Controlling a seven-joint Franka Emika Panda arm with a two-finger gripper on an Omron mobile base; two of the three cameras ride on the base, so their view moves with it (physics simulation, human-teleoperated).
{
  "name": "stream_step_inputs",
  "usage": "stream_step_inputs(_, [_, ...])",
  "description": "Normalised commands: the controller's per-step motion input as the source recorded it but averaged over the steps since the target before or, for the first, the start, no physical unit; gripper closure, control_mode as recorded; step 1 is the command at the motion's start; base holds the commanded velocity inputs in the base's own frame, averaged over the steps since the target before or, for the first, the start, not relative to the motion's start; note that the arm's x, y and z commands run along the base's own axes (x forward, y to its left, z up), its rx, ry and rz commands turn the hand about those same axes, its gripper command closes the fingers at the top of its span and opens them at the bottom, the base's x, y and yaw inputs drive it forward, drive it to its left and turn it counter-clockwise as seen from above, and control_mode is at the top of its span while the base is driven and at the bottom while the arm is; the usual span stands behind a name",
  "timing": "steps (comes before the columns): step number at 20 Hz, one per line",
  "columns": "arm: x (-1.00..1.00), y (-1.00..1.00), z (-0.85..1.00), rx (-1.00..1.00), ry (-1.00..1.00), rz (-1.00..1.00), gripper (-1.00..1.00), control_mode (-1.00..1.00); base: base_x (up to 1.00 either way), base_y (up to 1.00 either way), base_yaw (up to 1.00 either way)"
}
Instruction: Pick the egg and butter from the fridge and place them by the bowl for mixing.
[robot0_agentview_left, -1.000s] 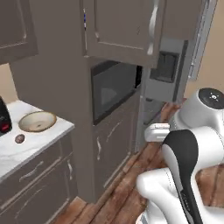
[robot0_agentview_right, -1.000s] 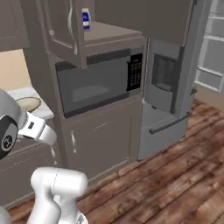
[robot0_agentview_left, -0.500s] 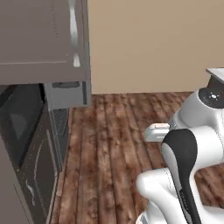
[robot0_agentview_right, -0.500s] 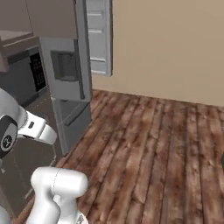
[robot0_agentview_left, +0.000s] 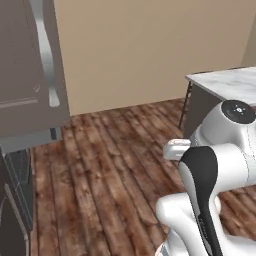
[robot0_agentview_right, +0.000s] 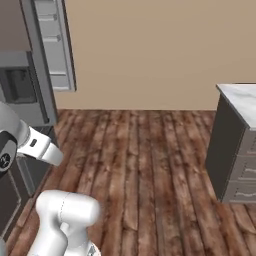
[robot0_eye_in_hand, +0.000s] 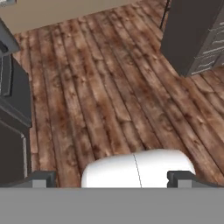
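The fridge (robot0_agentview_right: 22, 85) stands at the left, tall and grey, with a dark dispenser panel on its front. One fridge door (robot0_agentview_right: 55, 45) stands open beside it and shows grey racks. In the hand view my gripper (robot0_eye_in_hand: 111, 179) is open, its two dark fingertips (robot0_eye_in_hand: 39, 179) wide apart over bare wooden floor with nothing between them. The arm is folded close to the base. The egg, the butter and the bowl are out of view.
A tall grey panel with a long handle (robot0_agentview_left: 46, 60) fills the left of the left base view. A marble-topped island with grey drawers (robot0_agentview_right: 235, 145) stands at the right. Open wooden floor (robot0_agentview_right: 140, 160) lies between them, and a beige wall (robot0_agentview_left: 150, 45) is behind.
The whole picture has swung to the right as the base turned. The counter with the bowl and the microwave have slid out; the island has come in. The gripper stays open.
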Motion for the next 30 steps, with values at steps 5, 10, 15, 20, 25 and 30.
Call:
stream_step_inputs(5, [0.00,0.00,0.00,0.00,0.00,0.00,-1.00,1.00,0.93,-0.07,-0.01])
stream_step_inputs(10, [0.00,0.00,0.00,0.00,0.00,0.00,-1.00,1.00,0.93,-0.21,0.00])
stream_step_inputs(15, [0.00,0.00,0.00,0.00,0.00,0.00,-1.00,1.00,0.86,-0.36,0.00])
stream_step_inputs(20, [0.00,0.00,0.00,0.00,0.00,0.00,-1.00,1.00,0.80,-0.41,0.00])
stream_step_inputs(25, [0.00,0.00,0.00,0.00,0.00,0.00,-1.00,1.00,0.82,-0.40,0.01])
stream_step_inputs(30, [0.00,0.00,0.00,0.00,0.00,0.00,-1.00,1.00,0.85,-0.37,0.01])
